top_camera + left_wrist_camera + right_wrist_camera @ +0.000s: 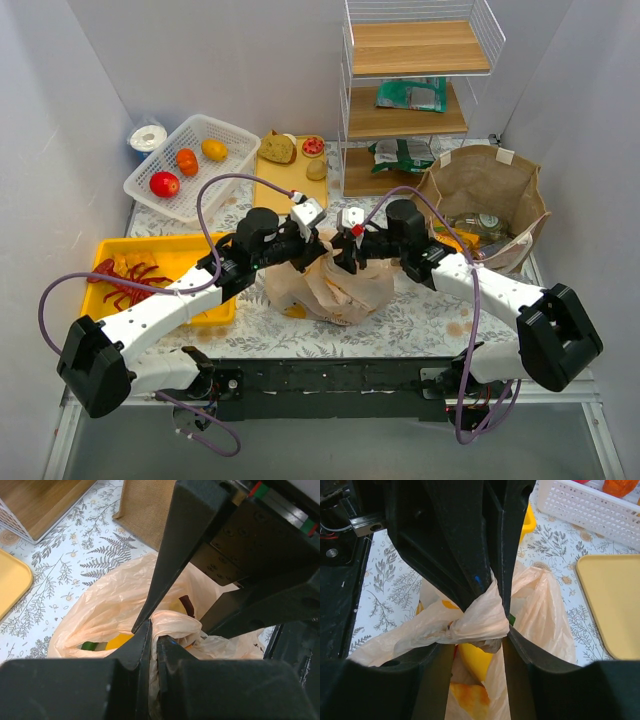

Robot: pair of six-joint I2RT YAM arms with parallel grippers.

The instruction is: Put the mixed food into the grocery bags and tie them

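Left gripper clamped on plastic bag (338, 288) handles, right gripper closing on them, paper bag (522, 195) near

Bright, even light falls from above. On the table (400, 318) the arms leave only soft, pale shadows. The white wall (230, 60) at the far side looks a bit grey. From above, everything looks sharp and nothing shines too hard.

Up close, light comes through the thin plastic bag (335, 290) and makes it glow peach. The left gripper (152, 636) and the right gripper (477, 642) look almost black, so little shows on them. Their near parts are big and blurry. The table behind them is sharp. The white basket (590, 510) at the far left looks very bright in the right wrist view.
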